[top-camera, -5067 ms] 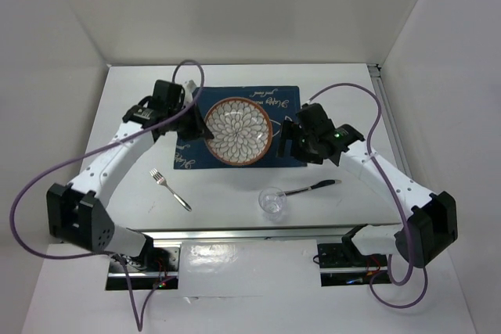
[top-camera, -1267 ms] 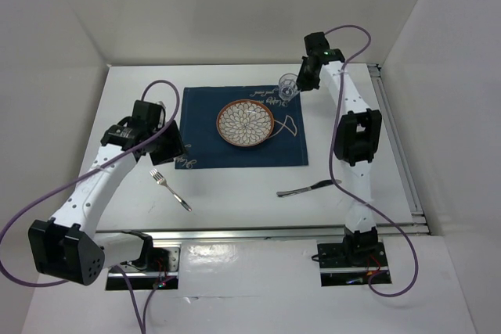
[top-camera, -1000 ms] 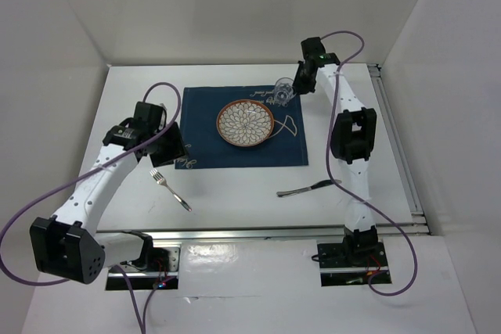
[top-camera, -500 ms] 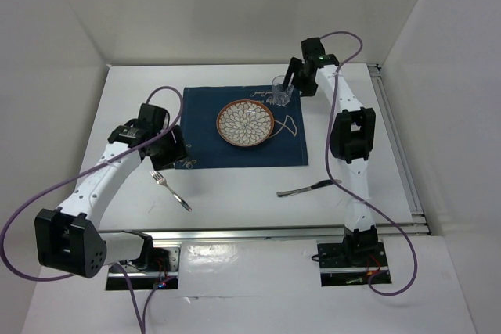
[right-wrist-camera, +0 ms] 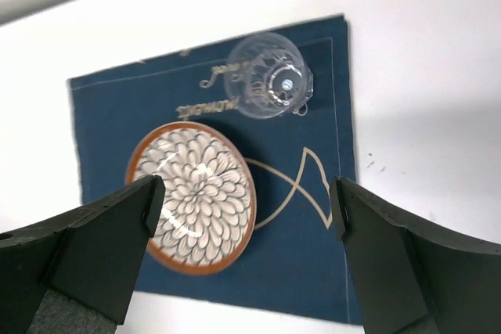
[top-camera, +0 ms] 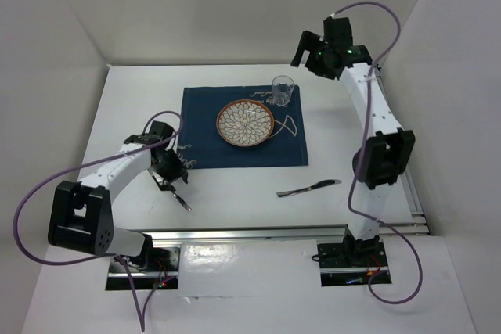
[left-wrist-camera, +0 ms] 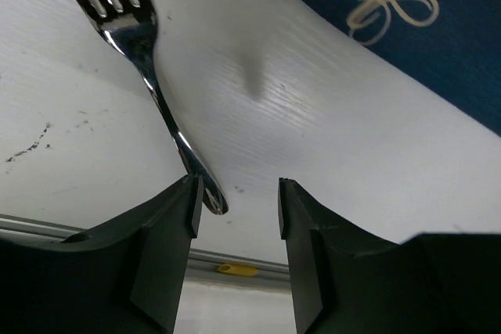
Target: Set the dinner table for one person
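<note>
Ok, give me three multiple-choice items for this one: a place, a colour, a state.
1. Where on the cloth is the glass? A near left corner; B far right corner; C dead centre.
2. The cloth is: A red; B green; C navy.
3. The left gripper is: A open around the fork's handle end; B shut on the fork's tines; C shut on the glass.
Answers: 1 B, it stands upright there; 2 C, plain in the top view; 3 A, the fingers flank the handle end, apart.

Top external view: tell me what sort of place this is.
Probably a robot lab cell: white walls box in the dinner table, left arm and right arm bolted at its edge, one staged plate.
</note>
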`<state>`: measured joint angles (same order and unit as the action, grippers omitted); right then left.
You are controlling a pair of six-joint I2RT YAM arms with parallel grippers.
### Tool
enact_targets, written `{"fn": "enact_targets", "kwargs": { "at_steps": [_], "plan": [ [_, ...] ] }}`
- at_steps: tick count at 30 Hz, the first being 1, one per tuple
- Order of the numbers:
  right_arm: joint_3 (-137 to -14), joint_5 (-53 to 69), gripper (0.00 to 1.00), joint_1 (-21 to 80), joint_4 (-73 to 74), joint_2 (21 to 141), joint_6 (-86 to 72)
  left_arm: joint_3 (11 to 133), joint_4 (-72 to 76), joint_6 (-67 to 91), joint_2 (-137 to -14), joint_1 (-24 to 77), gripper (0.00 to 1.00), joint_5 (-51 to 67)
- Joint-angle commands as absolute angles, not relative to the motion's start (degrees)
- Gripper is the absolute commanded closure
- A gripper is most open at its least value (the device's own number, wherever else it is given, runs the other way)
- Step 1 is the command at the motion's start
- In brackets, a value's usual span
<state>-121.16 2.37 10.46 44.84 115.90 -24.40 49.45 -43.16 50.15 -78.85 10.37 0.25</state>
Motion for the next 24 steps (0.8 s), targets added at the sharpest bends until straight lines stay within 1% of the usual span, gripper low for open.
{"fn": "enact_targets", "kwargs": {
  "at_steps": [1, 7, 14, 19, 24],
  "plan": [
    [-115.5, 0.8, 0.00, 10.3, 41.0, 105.2, -21.7, 48.8, -40.5, 55.3, -80.0, 8.6, 0.40, -2.6],
    [-105.7, -0.6, 0.00, 10.3, 41.0, 96.6, -20.5, 47.4, -37.5, 55.8, -85.2, 7.6, 0.40, -4.7],
    [-100.0, -1.7, 0.00, 10.3, 42.1, 94.0, -20.0, 45.0, -36.0, 58.2, -87.0, 7.6, 0.40, -4.8],
    [-96.8, -1.1, 0.00, 10.3, 42.1, 91.3, -20.0, 44.5, -32.8, 54.0, -84.7, 7.6, 0.40, -4.1],
    [-94.7, -1.1, 0.00, 10.3, 42.7, 89.7, -20.0, 46.5, -34.6, 51.9, -79.3, 7.6, 0.39, -4.7]
  ]
}}
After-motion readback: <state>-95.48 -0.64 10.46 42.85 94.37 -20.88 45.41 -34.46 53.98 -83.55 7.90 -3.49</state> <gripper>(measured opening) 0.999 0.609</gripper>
